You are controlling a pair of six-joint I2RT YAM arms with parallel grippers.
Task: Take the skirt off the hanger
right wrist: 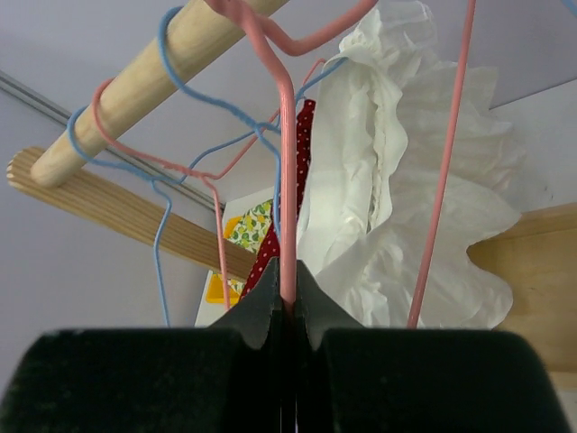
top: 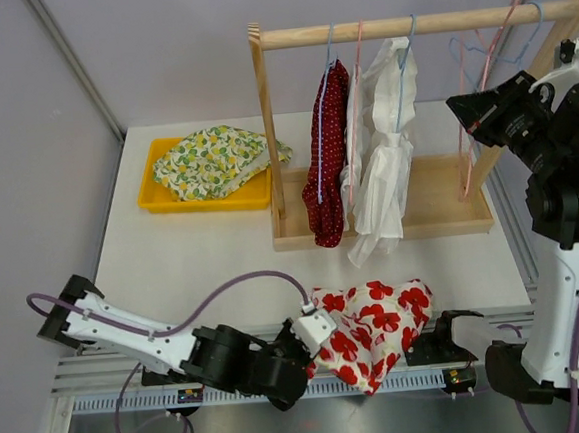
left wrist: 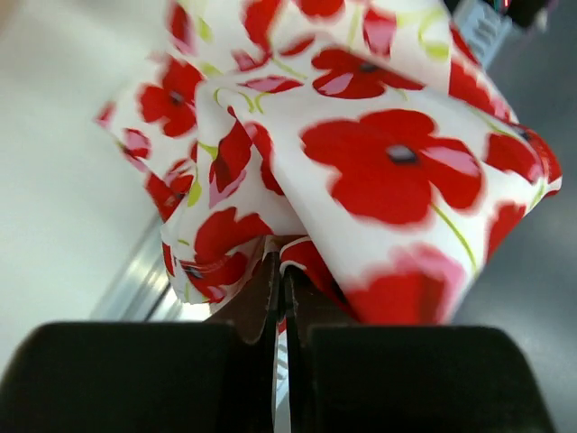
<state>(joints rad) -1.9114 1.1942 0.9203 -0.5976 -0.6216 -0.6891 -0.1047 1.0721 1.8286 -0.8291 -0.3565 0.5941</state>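
Above the near edge of the pale, smooth bench [top: 193, 264], the skirt [top: 378, 325] was off its hanger and held up in a soft crumpled bunch: thin white cloth printed with large red poppies and slim green stems, one corner drooping past the edge. The left gripper [left wrist: 281, 290] was clamped on a fold of it. Up by the round wooden rod [top: 415, 24], the right gripper [right wrist: 287, 302] pinched a thin pink wire hanger [right wrist: 287, 162]. Plain grey walls stood behind.
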